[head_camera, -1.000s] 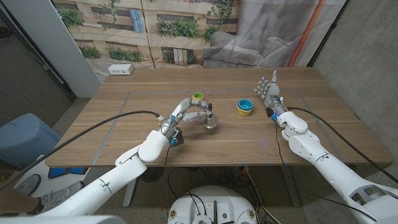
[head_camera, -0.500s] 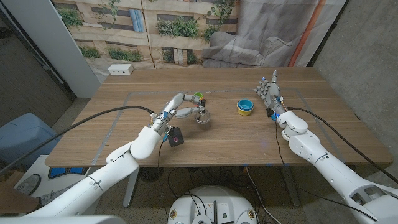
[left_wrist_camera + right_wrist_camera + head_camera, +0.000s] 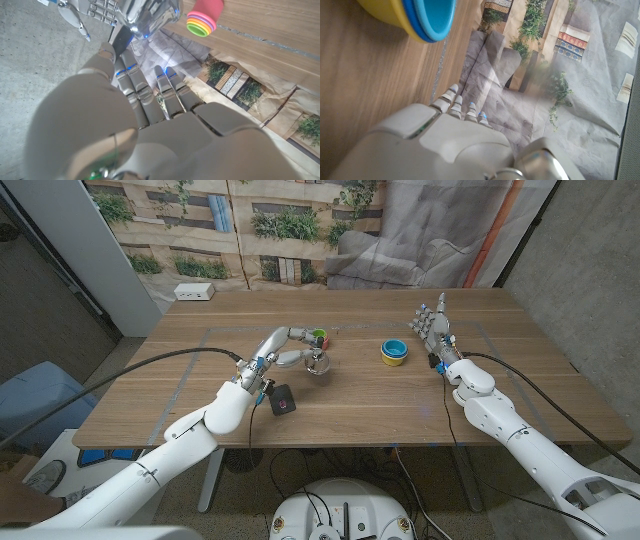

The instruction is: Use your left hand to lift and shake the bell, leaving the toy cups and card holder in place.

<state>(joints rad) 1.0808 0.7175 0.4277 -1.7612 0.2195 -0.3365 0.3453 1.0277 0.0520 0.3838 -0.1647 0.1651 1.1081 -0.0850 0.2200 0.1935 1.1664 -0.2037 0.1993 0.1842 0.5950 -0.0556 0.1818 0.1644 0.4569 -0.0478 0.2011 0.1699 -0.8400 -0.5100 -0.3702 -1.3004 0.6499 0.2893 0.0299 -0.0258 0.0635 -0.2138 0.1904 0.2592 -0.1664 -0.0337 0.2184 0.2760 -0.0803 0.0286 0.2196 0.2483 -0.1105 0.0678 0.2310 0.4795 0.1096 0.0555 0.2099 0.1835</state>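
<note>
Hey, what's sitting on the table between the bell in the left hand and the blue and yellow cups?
Nothing: in the head view, only bare wood of the table lies between the bell held by the left hand and the blue and yellow cups.

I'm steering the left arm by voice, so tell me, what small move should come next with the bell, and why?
Probably a short side-to-side shake. The left hand already holds the silver bell, and it seems to be up off the table, close beside the stacked toy cups, so keep the swing small and away from them.
</note>
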